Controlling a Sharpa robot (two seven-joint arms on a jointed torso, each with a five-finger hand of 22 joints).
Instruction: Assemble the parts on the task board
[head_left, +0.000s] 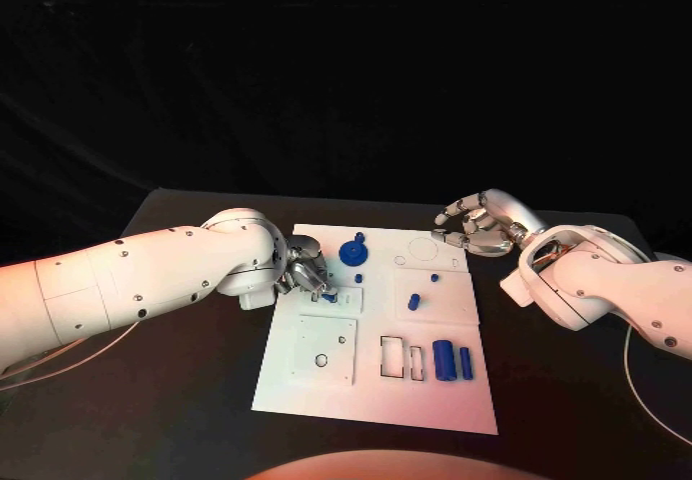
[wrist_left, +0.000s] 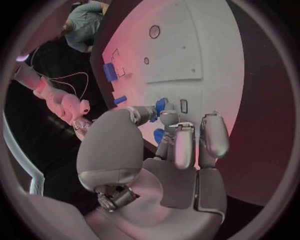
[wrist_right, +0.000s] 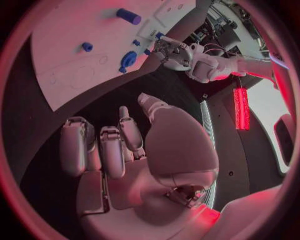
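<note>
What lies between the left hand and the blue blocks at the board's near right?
In the head view, between the left hand and the blue blocks: white task board, a small blue peg and rectangular cutouts.

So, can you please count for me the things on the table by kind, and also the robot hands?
Blue parts: 7 that I can make out, including the blue part pinched by the left robot hand
White task board: 1
Robot hands: 2, the left one and the right robot hand, which holds nothing
Total: 10
</note>
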